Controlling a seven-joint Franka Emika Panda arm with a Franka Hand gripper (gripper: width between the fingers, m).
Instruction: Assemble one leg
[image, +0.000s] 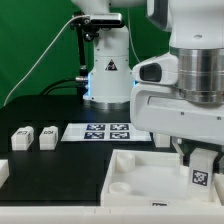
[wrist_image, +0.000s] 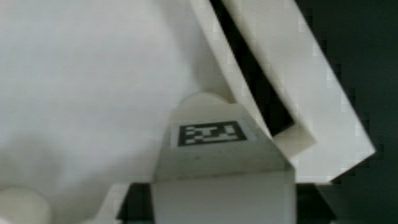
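Observation:
My gripper (image: 201, 158) is shut on a leg (image: 201, 173), a small white block with a black-and-white tag facing the camera. It holds the leg upright over the large white tray-like part (image: 135, 170), near that part's corner on the exterior view's right. In the wrist view the leg (wrist_image: 214, 140) fills the middle between my dark fingers (wrist_image: 139, 205). The tray's surface (wrist_image: 89, 90) and raised rim (wrist_image: 285, 70) lie beneath it. Whether the leg touches the tray cannot be told. Two more legs (image: 22, 138) (image: 47, 136) lie on the black table at the exterior view's left.
The marker board (image: 100, 131) lies flat behind the tray. The robot's base (image: 108, 75) stands at the back. Another white part (image: 3, 172) shows at the exterior view's left edge. A cable runs along the green back wall.

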